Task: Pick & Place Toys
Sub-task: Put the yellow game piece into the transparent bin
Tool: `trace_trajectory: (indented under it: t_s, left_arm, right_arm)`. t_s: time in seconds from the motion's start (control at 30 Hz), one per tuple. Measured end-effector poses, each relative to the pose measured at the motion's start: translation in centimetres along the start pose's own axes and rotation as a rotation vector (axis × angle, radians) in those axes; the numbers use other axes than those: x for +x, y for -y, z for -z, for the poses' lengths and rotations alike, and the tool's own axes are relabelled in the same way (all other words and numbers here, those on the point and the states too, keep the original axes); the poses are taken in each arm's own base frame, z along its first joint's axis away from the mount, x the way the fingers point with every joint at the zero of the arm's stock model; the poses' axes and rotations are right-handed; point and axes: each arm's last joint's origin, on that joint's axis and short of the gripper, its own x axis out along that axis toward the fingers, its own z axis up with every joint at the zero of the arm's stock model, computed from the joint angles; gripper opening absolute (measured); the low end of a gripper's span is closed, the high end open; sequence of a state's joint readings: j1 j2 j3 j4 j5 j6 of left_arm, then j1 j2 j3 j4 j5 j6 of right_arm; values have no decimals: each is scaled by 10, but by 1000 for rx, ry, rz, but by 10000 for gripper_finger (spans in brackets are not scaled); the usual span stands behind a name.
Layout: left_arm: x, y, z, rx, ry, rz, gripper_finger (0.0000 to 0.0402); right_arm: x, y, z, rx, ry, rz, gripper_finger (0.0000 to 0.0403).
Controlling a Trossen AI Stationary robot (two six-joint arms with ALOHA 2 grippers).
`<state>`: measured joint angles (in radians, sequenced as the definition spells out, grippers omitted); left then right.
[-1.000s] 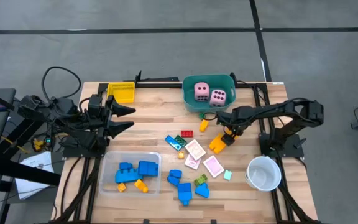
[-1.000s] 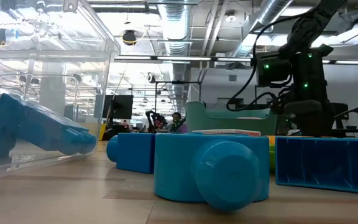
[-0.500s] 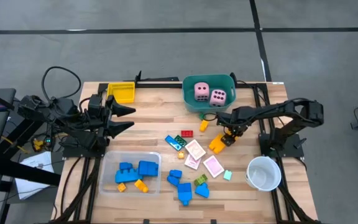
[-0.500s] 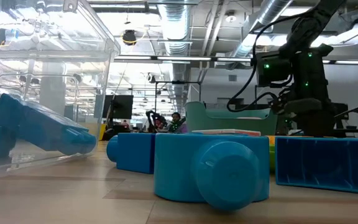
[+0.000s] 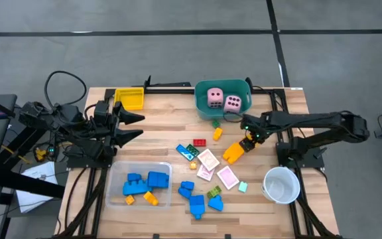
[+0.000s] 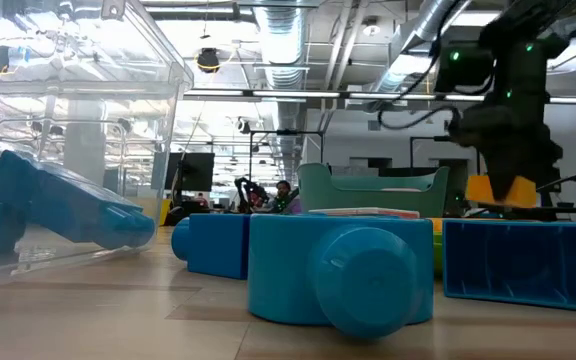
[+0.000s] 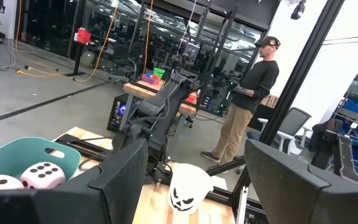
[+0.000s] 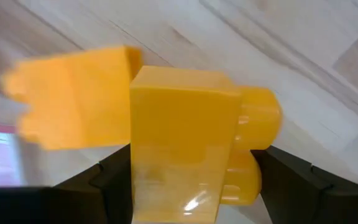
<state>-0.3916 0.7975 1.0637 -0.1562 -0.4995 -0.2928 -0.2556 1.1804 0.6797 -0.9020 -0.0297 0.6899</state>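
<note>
The yellow-orange block [image 8: 179, 143], clamped between the right gripper [image 5: 247, 144] fingers, has been lifted off the surface [image 5: 158, 143] since a moment ago; the pick looks done, placing remains.

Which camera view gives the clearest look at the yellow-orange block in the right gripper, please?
The right wrist view: the yellow-orange block fills it, between the right gripper fingers. High view shows it small; low view distant; left wrist view not at all.

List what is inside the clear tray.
The clear tray holds two blue blocks side by side, an orange block and a smaller orange piece near its front edge. Anything lying under the blue blocks is hidden from above.
</note>
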Motion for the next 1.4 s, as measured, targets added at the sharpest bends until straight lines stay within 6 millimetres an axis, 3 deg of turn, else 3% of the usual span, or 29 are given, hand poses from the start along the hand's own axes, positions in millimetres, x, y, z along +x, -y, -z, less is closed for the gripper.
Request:
trace_trajectory:
  t_s: [0.23, 0.47, 0.63, 0.77, 1.4]
  left_arm:
    - [0, 0, 0, 1, 0, 0, 264]
    - [3, 0, 1, 30, 4, -41, 264]
    - [5, -1, 2, 35, 10, -82, 264]
    - [9, 1, 6, 40, 0, -90, 264]
    - [16, 4, 8, 31, 13, -85, 264]
  right_arm:
    - [-26, -3, 1, 52, 140, -225, 261]
    - [-44, -23, -10, -10, 252, -564, 261]
    - [-70, -51, -18, -160, 404, -920, 261]
    - [-91, -66, -17, -305, 566, -1104, 261]
    - [-102, -74, -14, -397, 668, -1187, 261]
